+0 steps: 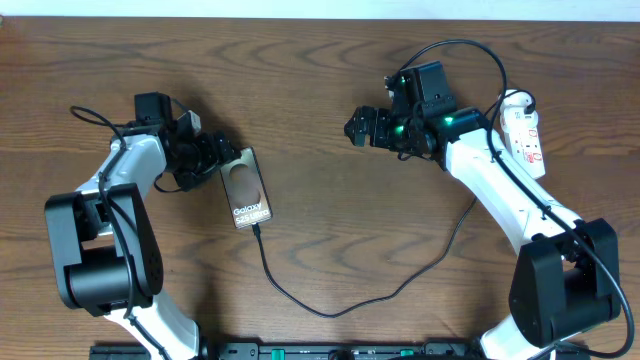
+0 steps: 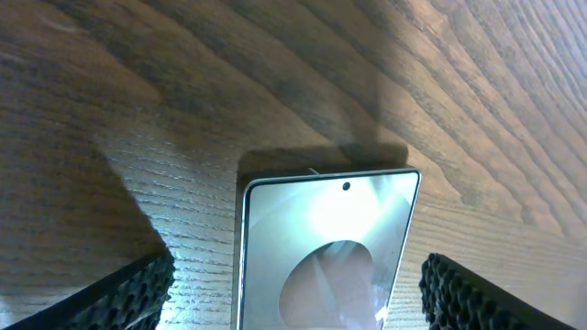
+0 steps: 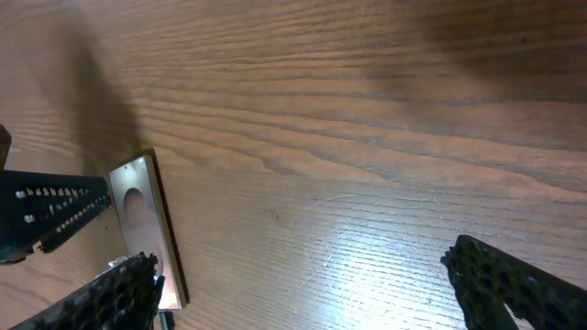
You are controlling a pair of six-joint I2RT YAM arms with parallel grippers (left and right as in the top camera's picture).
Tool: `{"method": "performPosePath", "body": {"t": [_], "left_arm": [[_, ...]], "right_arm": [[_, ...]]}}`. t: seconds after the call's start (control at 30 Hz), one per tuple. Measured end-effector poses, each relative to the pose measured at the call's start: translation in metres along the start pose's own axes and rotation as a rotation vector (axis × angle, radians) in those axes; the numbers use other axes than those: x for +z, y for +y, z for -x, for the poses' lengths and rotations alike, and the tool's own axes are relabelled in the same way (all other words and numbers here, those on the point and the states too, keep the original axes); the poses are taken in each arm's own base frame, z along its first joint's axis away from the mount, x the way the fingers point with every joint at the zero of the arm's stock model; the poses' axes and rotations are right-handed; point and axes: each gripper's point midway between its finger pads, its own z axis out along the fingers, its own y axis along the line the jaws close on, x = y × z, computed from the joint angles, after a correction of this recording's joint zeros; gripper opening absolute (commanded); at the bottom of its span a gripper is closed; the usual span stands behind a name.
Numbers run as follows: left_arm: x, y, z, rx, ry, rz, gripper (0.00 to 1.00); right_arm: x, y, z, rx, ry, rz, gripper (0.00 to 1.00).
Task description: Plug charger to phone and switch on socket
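Overall, dark wooden table (image 1: 330, 70) beneath phone (image 1: 248, 188)

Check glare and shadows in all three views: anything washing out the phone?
Overhead: even light, and the phone has readable lettering. Left wrist: strong glare whitens the phone's face, with a dark shadow on the table beyond its top edge. Right wrist: bright sheen on the wood at lower middle, shadow at upper left; phone only at the left edge.

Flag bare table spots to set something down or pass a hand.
Free: wide strip between the phone and right tool; far edge of the table; the pocket inside the loop of the charger. Crowded: left tool at the phone, socket beside the right arm.
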Motion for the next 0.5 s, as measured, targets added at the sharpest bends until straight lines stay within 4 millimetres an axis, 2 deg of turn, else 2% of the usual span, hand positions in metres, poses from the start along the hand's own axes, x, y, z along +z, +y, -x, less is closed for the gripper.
{"method": "performPosePath", "body": {"t": [0.23,0.33,0.4,0.5], "left_arm": [[-0.006,0.004,-0.003,0.053,-0.019,0.022,0.9],[-0.016,0.006,-0.006,0.063,-0.039,0.042,0.9],[-0.031,-0.001,-0.003,0.086,-0.08,0.034,0.9],[-0.066,-0.025,0.007,0.143,-0.184,-0.011,0.9]], "right_arm": [[0.0,-0.001,0.0,0.0,-0.001,-0.003,0.99],[0.0,-0.001,0.0,-0.002,-0.002,-0.003,0.99],[0.0,0.0,0.0,-0.003,-0.002,-0.002,0.99],[0.0,0.0,0.002,-0.006,-0.008,0.001,0.99]]}}
